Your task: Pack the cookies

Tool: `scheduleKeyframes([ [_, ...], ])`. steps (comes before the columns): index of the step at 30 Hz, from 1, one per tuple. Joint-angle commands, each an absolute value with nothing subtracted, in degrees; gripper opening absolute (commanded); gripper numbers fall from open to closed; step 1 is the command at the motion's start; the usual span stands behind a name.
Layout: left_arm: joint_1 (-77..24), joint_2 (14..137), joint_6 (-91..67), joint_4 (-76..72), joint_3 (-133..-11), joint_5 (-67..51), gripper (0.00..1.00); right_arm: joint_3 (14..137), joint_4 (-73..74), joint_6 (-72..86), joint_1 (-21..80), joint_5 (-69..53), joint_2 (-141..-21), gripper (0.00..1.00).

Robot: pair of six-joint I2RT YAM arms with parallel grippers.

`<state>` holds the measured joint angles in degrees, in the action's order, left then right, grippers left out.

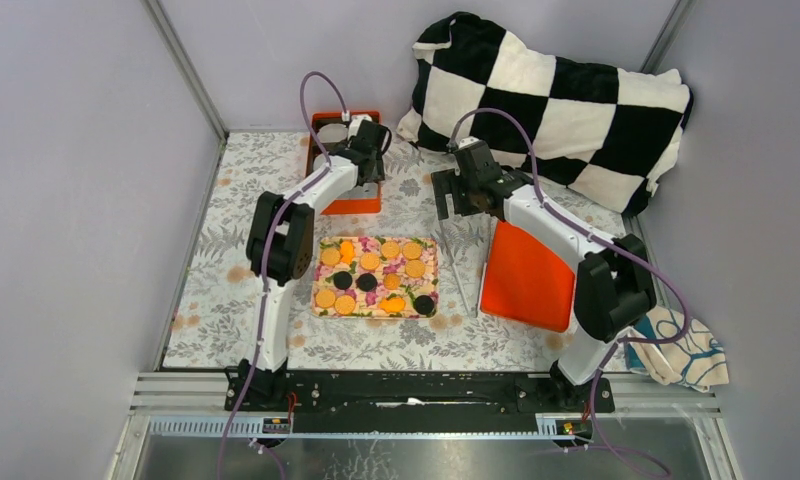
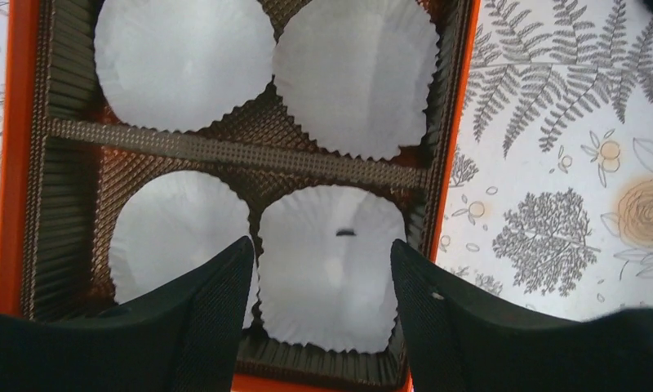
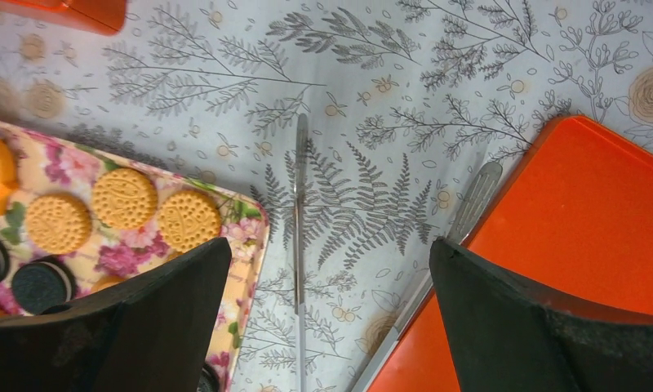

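Note:
The cookies (image 1: 370, 261), orange-tan with a few black ones (image 1: 366, 282), lie on a floral tray (image 1: 431, 275) mid-table; some show in the right wrist view (image 3: 123, 198). An orange box (image 1: 356, 205) stands at the back. In the left wrist view the box (image 2: 13, 163) holds a brown insert and several empty white paper cups (image 2: 331, 269). My left gripper (image 1: 368, 150) hovers over the box, open and empty (image 2: 322, 261). My right gripper (image 1: 466, 192) is open and empty (image 3: 330, 261) above metal tongs (image 3: 300, 212) lying on the table.
The tongs (image 1: 461, 255) lie between the tray and a flat orange lid (image 1: 526, 275), which also shows in the right wrist view (image 3: 584, 220). A black-and-white checkered pillow (image 1: 566, 100) fills the back right. A patterned cloth (image 1: 681, 350) lies at the right front edge.

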<state>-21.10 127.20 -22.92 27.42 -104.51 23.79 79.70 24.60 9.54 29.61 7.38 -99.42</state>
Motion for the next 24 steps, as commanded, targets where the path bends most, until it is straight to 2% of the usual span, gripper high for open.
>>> scheduleKeyframes([
  [1,-21.4,129.9,-24.1,29.2,-108.4,20.8,0.66,78.8,22.3,10.7,29.6,5.1,-96.0,1.00],
  [10,-21.9,124.1,-28.4,26.1,-94.5,16.0,0.64,78.4,25.4,11.7,29.8,2.4,-98.4,1.00],
  [24,-23.1,118.5,-30.4,26.7,-84.6,19.5,0.63,65.2,25.5,13.7,31.8,1.6,-96.5,1.00],
])
